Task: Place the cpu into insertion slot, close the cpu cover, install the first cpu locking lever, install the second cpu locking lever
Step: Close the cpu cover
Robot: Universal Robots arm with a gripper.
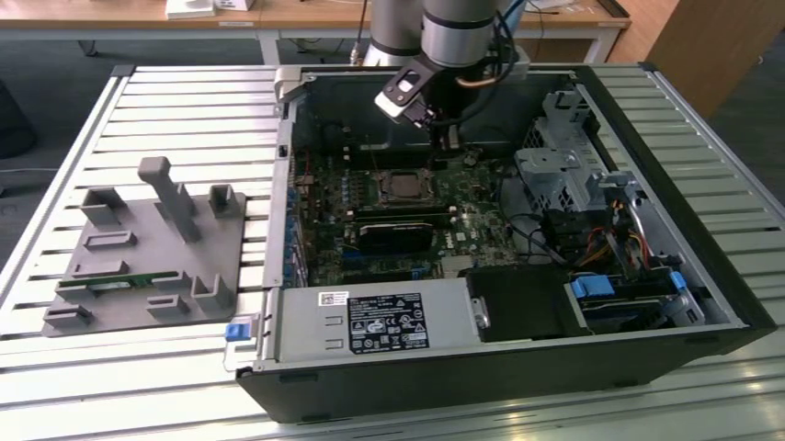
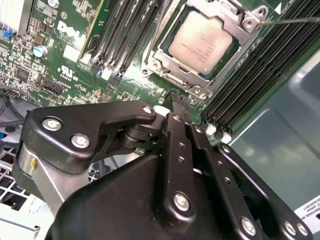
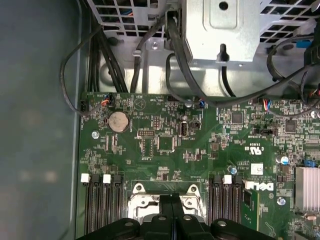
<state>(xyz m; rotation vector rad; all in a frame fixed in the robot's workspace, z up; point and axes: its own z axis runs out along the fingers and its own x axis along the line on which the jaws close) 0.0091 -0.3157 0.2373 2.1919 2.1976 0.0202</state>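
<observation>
cpu (image 2: 202,42): silver top showing through the cover window, at gripper's one o'clock.
cover (image 2: 232,17): down flat, framing cpu.
gripper (image 2: 179,99): fingers pressed together, empty, near cover.
lever (image 2: 292,20): thin rod at cover's two o'clock.

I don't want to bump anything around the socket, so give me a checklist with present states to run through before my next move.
1. cpu lying flat and square inside the cover's window: ok.
2. cpu cover down around the chip: ok.
3. locking lever latched: cannot tell; a thin rod lies by the cover's corner.
4. gripper empty, shut on nothing: ok.
5. Gripper tip apart from the cover: cannot tell; in both wrist views it sits close beside the socket.
</observation>
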